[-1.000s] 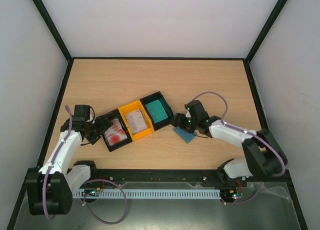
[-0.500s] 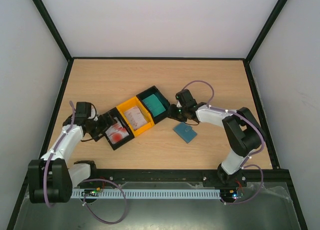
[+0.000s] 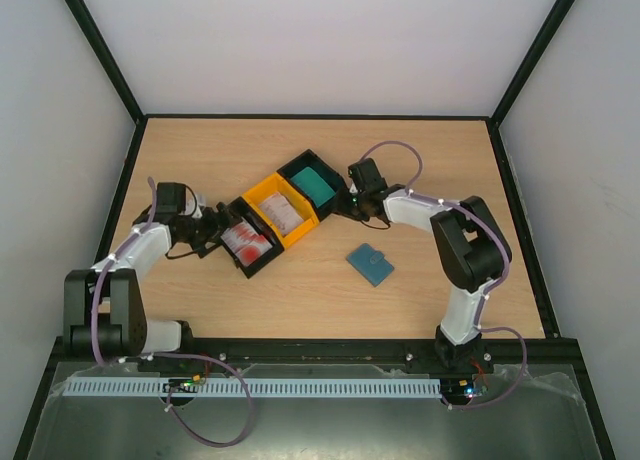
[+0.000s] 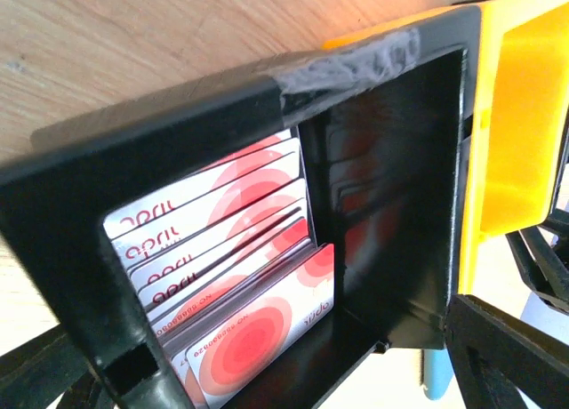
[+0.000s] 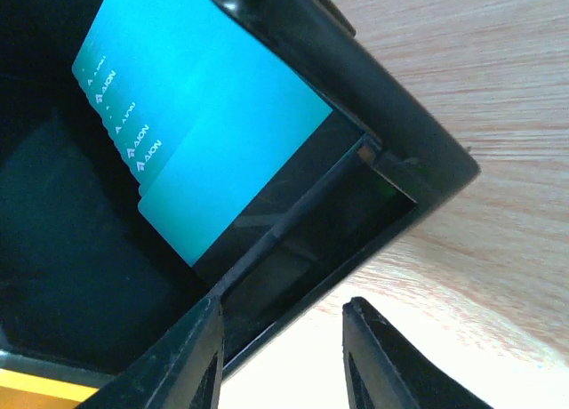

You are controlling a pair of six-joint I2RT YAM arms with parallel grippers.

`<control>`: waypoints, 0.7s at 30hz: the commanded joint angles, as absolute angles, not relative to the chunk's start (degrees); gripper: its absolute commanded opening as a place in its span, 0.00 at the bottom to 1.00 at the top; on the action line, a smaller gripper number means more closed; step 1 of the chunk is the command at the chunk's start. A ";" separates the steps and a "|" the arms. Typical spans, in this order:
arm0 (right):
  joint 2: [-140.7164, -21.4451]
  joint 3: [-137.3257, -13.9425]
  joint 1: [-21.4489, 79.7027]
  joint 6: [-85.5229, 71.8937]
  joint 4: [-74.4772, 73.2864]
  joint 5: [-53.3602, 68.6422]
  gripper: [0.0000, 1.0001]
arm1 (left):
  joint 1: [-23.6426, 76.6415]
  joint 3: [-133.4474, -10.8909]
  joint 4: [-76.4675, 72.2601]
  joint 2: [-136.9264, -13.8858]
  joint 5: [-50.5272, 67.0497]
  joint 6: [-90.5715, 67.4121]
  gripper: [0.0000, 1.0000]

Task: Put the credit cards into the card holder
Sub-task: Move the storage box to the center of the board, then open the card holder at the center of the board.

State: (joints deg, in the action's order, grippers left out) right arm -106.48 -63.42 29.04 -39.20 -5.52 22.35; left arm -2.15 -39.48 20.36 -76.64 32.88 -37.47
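The credit cards [image 4: 240, 276], thin white plastic rectangles printed with red circles, stand fanned on edge inside a black plastic tray [image 4: 178, 133], leaning against one another. This tray is the left end of a slanted row of three trays on the pale wooden worktop [image 3: 420, 170]. More pale cards lie in the yellow plastic tray [image 4: 524, 116] joined to it (their print is too small to read from above).

The card holder [image 3: 371, 265], a small squarish slate-blue wallet, lies flat and closed on the worktop. It sits well apart from the cards, on the near right side of the tray row, and nothing touches it.

The left claw [image 4: 276, 360] sits low at the outer end of the black tray with its fingers spread wide, one on each side of the tray's end, gripping nothing.

At the far end of the row a second black tray [image 5: 356, 80] holds a stack of bright teal cards [image 5: 204, 116]. The right claw [image 5: 280, 347] is at this tray's outer corner. Its fingers are partly apart, one over the inside and one outside the wall, and I cannot tell whether they pinch the wall.
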 commanded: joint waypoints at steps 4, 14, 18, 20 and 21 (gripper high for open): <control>-95.33 -60.03 28.39 -36.71 -12.43 12.62 0.51 | -1.93 -42.10 23.04 -71.38 26.46 -34.16 1.00; -76.73 -42.08 28.48 -37.85 -24.87 3.90 0.70 | -2.11 -41.99 24.92 -55.12 26.59 -34.49 1.00; -71.13 -36.70 28.56 -40.19 -24.15 6.26 0.74 | -2.20 -39.90 20.45 -52.08 31.40 -38.91 1.00; -69.40 -34.73 28.56 -40.31 -22.82 7.81 0.78 | -2.27 -39.01 19.43 -50.55 31.45 -40.92 1.00; -69.46 -34.19 28.56 -40.11 -22.62 9.00 0.79 | -2.50 -38.68 19.20 -49.95 32.22 -41.37 1.00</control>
